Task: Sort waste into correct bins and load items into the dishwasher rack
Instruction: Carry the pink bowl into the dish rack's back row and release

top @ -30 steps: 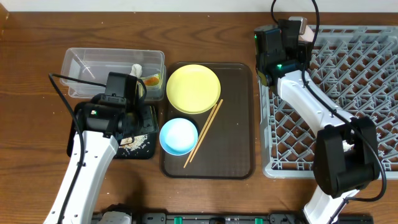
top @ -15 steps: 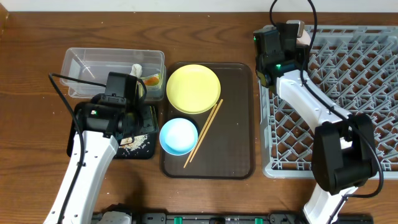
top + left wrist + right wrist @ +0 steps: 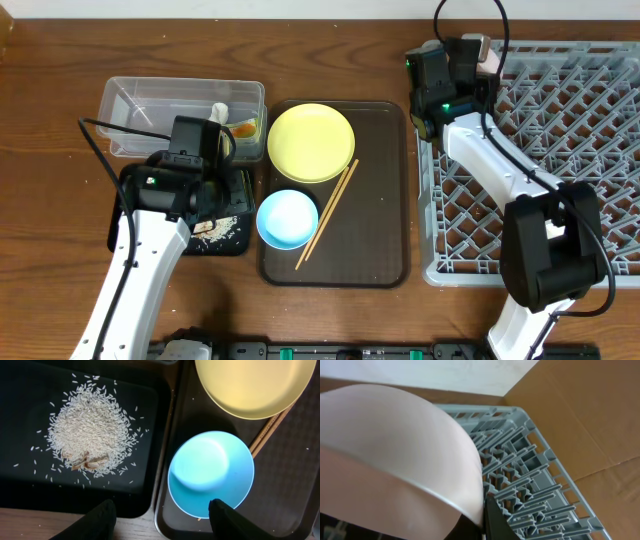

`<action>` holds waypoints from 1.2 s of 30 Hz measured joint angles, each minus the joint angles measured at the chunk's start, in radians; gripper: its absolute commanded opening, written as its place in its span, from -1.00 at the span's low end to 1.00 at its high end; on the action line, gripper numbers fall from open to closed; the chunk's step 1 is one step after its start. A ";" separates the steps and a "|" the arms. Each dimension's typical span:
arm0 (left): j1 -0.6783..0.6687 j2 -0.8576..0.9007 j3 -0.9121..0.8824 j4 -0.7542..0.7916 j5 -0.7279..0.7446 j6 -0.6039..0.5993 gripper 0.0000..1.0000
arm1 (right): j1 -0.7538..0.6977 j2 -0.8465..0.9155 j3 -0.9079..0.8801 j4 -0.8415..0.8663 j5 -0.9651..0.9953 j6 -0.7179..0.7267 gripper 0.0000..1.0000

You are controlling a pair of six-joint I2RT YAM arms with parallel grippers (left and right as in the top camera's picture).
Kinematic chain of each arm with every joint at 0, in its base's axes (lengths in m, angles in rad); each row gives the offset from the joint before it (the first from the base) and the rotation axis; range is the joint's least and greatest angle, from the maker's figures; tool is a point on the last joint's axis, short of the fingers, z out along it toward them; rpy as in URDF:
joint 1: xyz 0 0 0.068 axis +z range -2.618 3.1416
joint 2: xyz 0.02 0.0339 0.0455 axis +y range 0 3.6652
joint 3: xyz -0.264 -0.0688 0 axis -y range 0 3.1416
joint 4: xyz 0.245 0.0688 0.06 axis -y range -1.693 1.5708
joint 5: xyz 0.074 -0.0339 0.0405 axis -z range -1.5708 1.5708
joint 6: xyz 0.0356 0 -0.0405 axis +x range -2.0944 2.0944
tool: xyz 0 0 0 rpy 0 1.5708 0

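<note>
Wooden table [image 3: 60,60]; grey dishwasher rack [image 3: 560,150] on the right, brown tray [image 3: 380,230] in the middle. The right gripper [image 3: 478,52] is at the rack's far left corner, closed on a pale pink bowl [image 3: 395,450] that fills its wrist view. One finger sits against the rim; the other is hidden. We judge the bowl rigid, light, smooth and probably slippery, so a rim pinch is the sensible hold, and it should be seated between tines, not dropped. The left gripper [image 3: 162,520] hangs partly open and empty, above the edge between the black bin [image 3: 30,475] of rice [image 3: 92,430] and the blue bowl [image 3: 210,472]. The yellow plate [image 3: 310,142] and chopsticks [image 3: 328,212] lie on the tray.
</note>
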 measured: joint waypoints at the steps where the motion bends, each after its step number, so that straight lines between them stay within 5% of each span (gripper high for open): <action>1: 0.000 0.000 0.000 0.000 0.000 0.000 0.25 | 0.000 0.002 0.000 0.014 0.009 -0.003 -0.98; 13: 0.000 0.000 0.000 0.000 0.000 0.000 0.25 | 0.000 0.014 0.000 0.076 0.024 -0.055 -0.97; 28: 0.000 0.000 0.000 -0.001 0.000 0.000 0.25 | 0.007 0.015 0.000 -0.101 -0.090 0.030 -0.97; 33: 0.000 0.000 0.000 -0.001 0.000 0.000 0.25 | 0.039 0.014 0.000 -0.239 -0.125 0.082 -0.59; 36: 0.000 0.000 0.000 -0.001 0.000 0.000 0.25 | 0.059 0.012 0.000 -0.307 -0.176 0.132 -0.16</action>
